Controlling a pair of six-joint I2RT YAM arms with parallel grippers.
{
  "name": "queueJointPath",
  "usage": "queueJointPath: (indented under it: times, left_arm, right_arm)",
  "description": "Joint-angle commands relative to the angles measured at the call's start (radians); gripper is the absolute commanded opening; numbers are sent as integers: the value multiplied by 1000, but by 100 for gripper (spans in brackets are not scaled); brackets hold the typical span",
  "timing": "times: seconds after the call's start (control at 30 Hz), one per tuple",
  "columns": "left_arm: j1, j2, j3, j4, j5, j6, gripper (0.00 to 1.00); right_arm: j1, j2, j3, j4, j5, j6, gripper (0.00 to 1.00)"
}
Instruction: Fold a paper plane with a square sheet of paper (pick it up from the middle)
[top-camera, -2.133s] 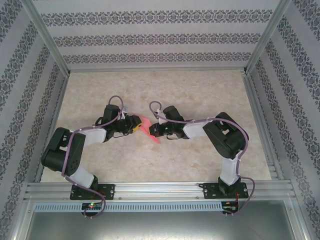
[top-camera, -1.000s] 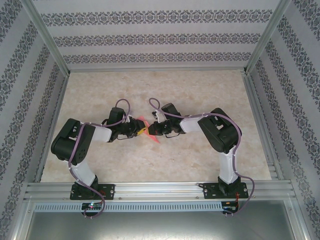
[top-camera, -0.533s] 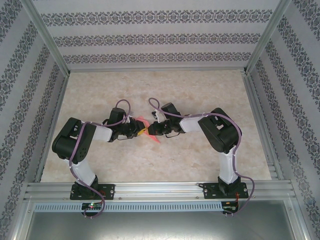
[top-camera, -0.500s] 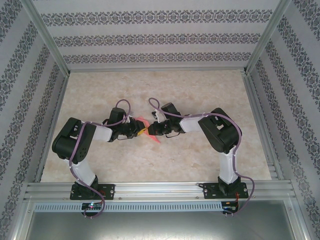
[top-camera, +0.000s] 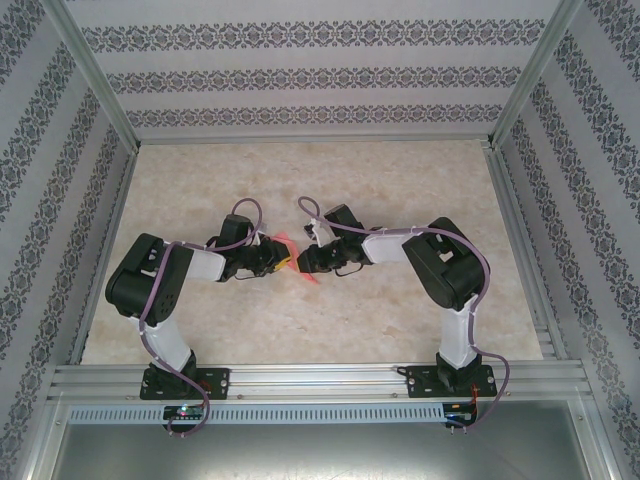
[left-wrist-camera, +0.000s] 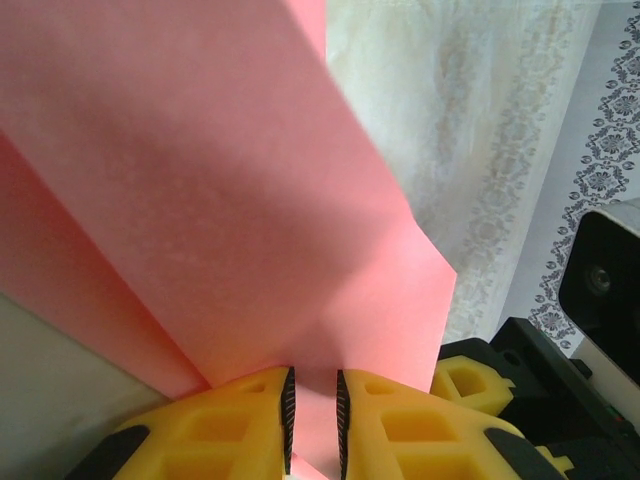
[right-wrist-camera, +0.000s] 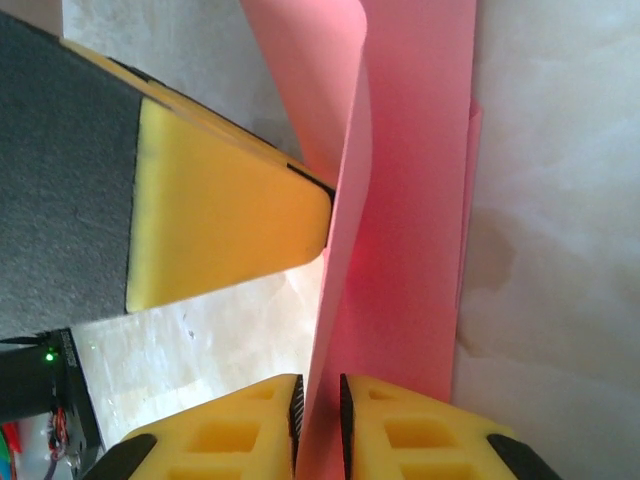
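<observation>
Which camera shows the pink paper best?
The left wrist view: the pink paper spreads across most of it, layers and edges clear, at the left gripper's parted fingers. The right wrist view shows a narrow, nearly edge-on strip; the top view a small sliver between the arms.

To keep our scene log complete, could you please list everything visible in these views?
folded paper: one, pink-red, between the two grippers over mid-table
table: one, beige marbled, under the arms
walls: three, white with dark floral stripes, around the table
frame rails: several, silver, along the table's edges and corners
left arm and right arm: two, black and white with purple cables, bases on the near rail
left gripper: one, yellow fingers, slightly parted at the paper
right gripper: one, yellow fingers, paper between its narrow jaws, grip unclear
</observation>
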Motion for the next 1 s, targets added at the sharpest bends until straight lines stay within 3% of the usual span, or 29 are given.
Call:
queueJointPath:
  times: [0.0, 0.43, 0.7, 0.97]
  left_arm:
    - [-11, 15, 19, -36, -17, 27, 22]
    - [-10, -21, 13, -24, 6, 34, 23]
    - [-16, -81, -5, -7, 36, 43, 26]
    - [-41, -47, 7, -4, 45, 43, 26]
  right_arm:
    - [-11, -39, 6, -52, 0, -68, 19]
    - [-19, 10, 7, -52, -29, -76, 6]
    - [-10, 34, 11, -58, -24, -62, 6]
    - [-5, 40, 21, -76, -6, -70, 7]
